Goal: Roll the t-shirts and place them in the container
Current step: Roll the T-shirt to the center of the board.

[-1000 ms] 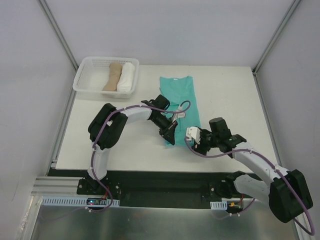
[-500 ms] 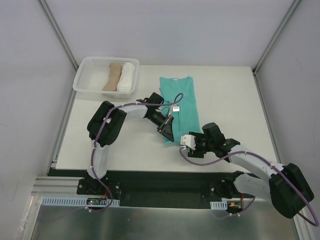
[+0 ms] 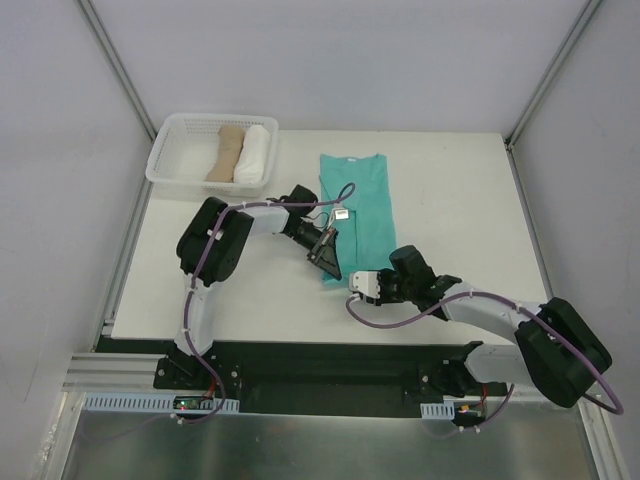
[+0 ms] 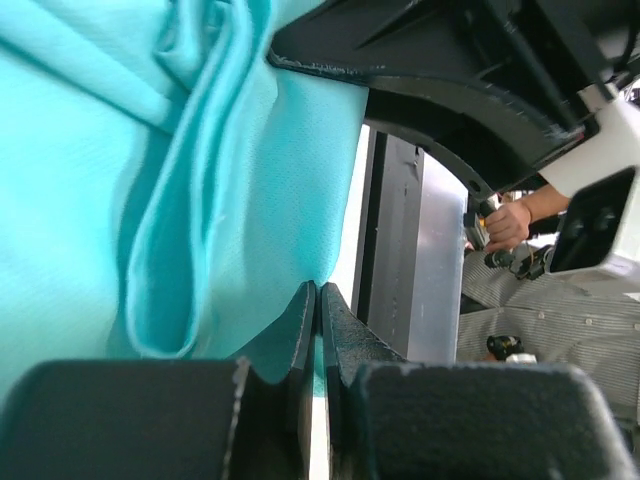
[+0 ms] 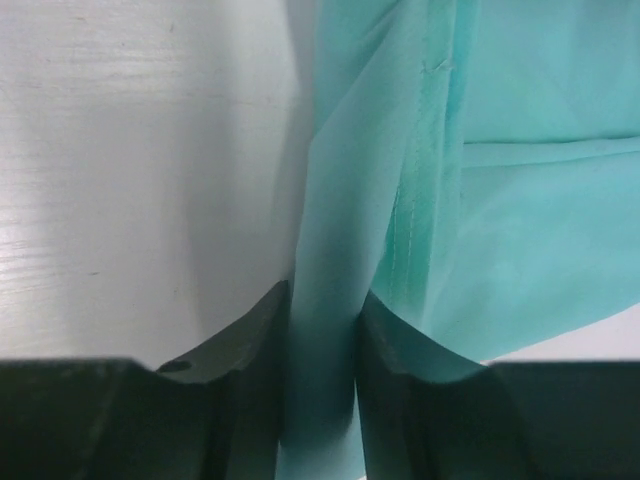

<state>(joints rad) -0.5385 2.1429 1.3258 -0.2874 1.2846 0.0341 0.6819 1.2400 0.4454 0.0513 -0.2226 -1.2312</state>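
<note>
1. The teal t-shirt (image 3: 358, 195) lies flat on the white tabletop (image 3: 460, 200), folded into a long strip. Its neck end is at the far side.
2. The near end of the shirt is by the two hands.
3. The left hand (image 3: 330, 262) is at the near left edge of the shirt. Its fingers (image 4: 300, 330) are pressed almost together. A thin bit of the shirt seems to be pinched between them, but the view is too close to be sure.
4. The right hand (image 3: 352, 285) is at the near corner of the shirt. Its fingers (image 5: 250, 340) squeeze a strip of teal cloth that runs up between them.
5. A white basket (image 3: 170, 165) sits at the far left corner of the tabletop, well apart from the shirt.
6. A tan roll (image 3: 226, 152) and a white roll (image 3: 254, 152) lie side by side in the basket, touching.
</note>
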